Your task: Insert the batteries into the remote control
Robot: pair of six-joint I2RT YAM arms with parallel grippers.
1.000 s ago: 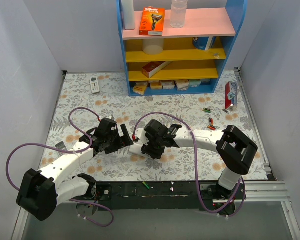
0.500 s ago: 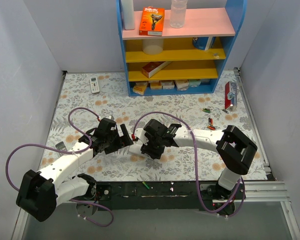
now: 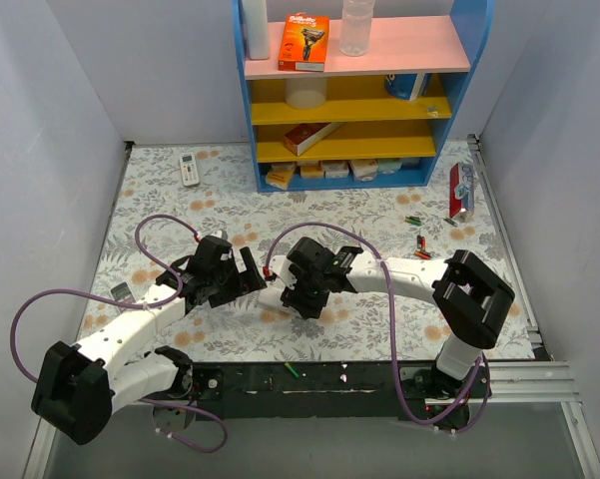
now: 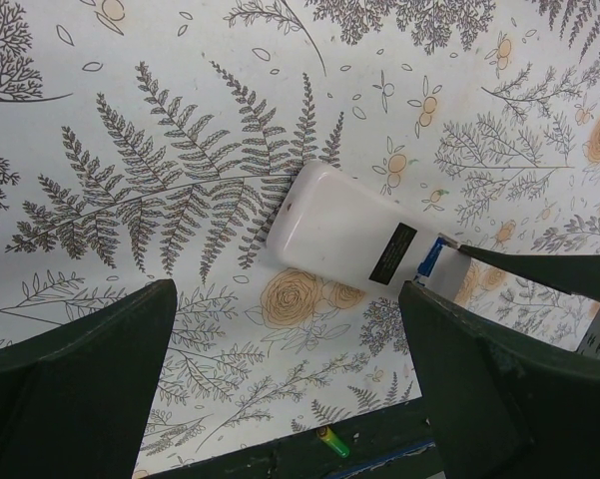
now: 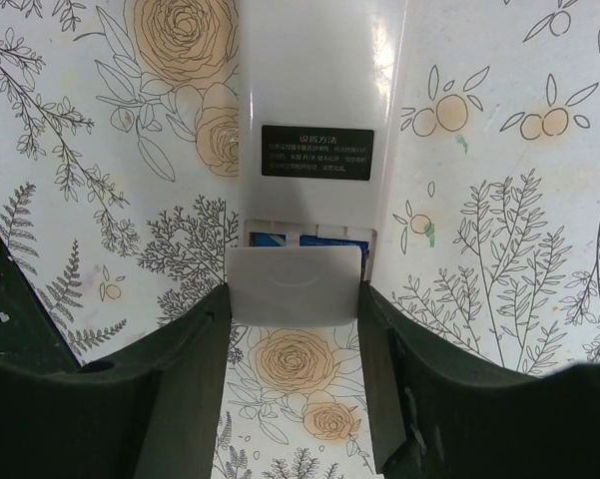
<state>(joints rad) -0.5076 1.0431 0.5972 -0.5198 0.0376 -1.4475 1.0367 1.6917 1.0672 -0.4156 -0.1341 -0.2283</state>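
Observation:
The remote control (image 5: pixel 314 90) lies white back up on the flowered cloth, with a black label (image 5: pixel 316 152) on it. Its recess shows blue batteries (image 5: pixel 309 239). My right gripper (image 5: pixel 295 295) is shut on the white battery cover (image 5: pixel 295 284), which sits at the recess's near end and partly over it. In the left wrist view the remote control (image 4: pixel 344 235) lies just ahead of my left gripper (image 4: pixel 288 324), which stands open above the cloth and holds nothing. From above, both grippers (image 3: pixel 242 274) (image 3: pixel 298 294) meet over the remote control (image 3: pixel 273 296).
Loose batteries (image 3: pixel 413 220) (image 3: pixel 420 244) lie at the right of the cloth. A green one (image 3: pixel 293 370) rests on the black base rail, also seen as a green battery (image 4: pixel 334 441). An all-white remote (image 3: pixel 189 168) lies far left. A blue shelf (image 3: pixel 349 90) stands behind.

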